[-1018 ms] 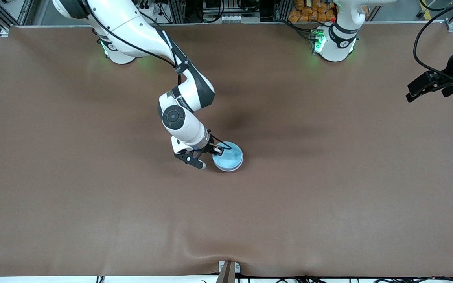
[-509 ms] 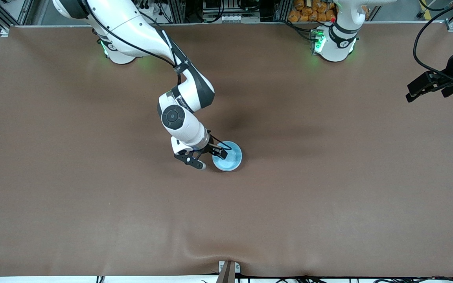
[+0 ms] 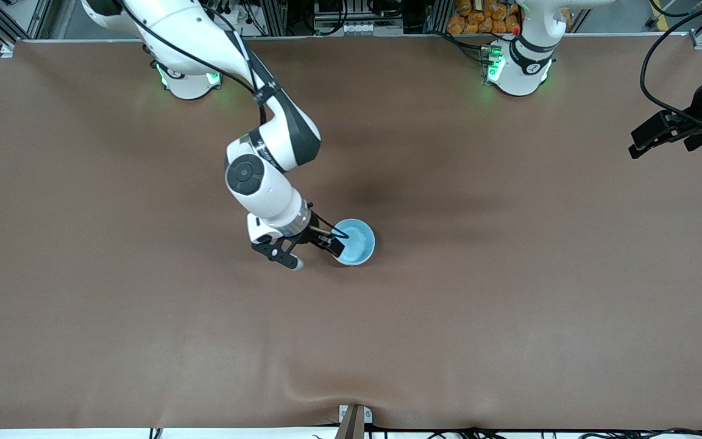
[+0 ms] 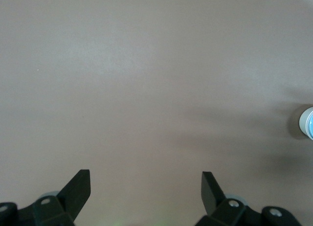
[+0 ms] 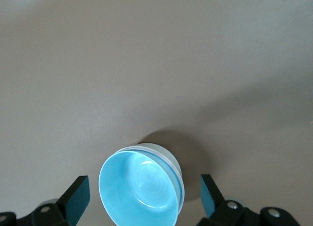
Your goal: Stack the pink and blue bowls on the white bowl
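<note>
One blue bowl [image 3: 354, 242] visible at middle of brown table [image 3: 509, 305], nested in bowl with pale rim [image 5: 168, 157], colour unclear; pink bowl not seen; two grippers; right gripper [image 3: 315, 252] low over stack's edge toward right arm's end, fingers spread wide, holding nothing; left gripper [image 3: 662, 135] waits open, empty, over left arm's end of table.

One blue bowl [image 3: 355, 242], one white bowl [image 5: 164, 155] beneath, stacked.

sky-blue bowl [image 3: 354, 241], plain brown table [image 3: 509, 292], black pincer fingers [image 5: 78, 199]
</note>
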Robot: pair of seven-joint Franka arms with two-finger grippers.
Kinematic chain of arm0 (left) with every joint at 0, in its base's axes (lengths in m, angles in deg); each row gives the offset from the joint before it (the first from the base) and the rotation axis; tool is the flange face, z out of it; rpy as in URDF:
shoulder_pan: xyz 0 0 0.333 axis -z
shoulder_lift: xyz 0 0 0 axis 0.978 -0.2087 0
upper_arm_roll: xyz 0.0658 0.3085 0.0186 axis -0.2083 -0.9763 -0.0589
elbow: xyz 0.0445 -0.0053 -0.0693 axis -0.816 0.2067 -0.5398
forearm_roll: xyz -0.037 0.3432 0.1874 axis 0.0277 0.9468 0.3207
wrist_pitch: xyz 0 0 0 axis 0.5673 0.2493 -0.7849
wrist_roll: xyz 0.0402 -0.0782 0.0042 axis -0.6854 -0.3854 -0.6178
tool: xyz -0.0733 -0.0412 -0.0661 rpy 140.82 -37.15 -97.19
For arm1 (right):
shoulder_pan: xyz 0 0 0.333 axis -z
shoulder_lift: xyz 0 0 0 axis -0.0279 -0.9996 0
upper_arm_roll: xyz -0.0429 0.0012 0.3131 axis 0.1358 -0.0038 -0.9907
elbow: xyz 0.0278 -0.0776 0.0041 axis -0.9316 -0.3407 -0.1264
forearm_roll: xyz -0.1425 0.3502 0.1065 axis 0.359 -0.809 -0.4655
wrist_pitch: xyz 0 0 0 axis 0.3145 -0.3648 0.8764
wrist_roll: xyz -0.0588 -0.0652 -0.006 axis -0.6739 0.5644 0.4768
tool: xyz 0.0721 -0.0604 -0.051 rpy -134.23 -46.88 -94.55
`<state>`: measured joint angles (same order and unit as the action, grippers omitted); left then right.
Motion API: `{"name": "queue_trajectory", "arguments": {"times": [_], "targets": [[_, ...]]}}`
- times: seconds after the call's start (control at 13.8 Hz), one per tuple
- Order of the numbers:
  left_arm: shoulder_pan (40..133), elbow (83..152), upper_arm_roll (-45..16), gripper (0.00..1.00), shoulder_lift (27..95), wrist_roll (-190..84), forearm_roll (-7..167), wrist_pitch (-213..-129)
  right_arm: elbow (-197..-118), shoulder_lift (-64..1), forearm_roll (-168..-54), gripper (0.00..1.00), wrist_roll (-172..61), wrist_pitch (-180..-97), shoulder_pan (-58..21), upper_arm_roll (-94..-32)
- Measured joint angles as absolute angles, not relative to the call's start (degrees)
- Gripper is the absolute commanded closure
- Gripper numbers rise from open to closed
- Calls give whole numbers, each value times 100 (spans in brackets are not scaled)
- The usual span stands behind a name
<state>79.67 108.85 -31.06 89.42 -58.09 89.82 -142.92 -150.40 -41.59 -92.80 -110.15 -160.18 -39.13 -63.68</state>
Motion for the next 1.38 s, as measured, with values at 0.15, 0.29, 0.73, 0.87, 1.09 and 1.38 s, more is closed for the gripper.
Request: {"name": "queue_trajectory", "arguments": {"times": [0.15, 0.29, 0.73, 0.87, 1.09, 1.38], "targets": [[7967, 10886, -3106, 0, 8941, -5809, 8982, -14292, -15035, -3955, -9278, 0, -10661, -15607, -3851, -6224], [7967, 10887, -3106, 0, 8939, -5809, 8982, -14292, -15032, -3715, -9270, 0, -10154, -15024, -3695, -6079], [7966, 10899, -3106, 0, 8930, -5809, 8982, -14292, -15035, -2817, -8854, 0, -8375, -13178, -3372, -4969], [7966, 10904, -3106, 0, 8927, -5809, 8982, -14292, -15079, -2589, -8837, 0, -7811, -12893, -3233, -4643], [7969, 10904, -3102, 0, 8913, -5809, 8982, -14298, -15231, -2201, -8830, 0, -7304, -12520, -2710, -4501], [7996, 10904, -3087, 0, 8879, -5809, 8982, -14390, -15276, -1621, -8633, 0, -7142, -11935, -1785, -4987]]}}
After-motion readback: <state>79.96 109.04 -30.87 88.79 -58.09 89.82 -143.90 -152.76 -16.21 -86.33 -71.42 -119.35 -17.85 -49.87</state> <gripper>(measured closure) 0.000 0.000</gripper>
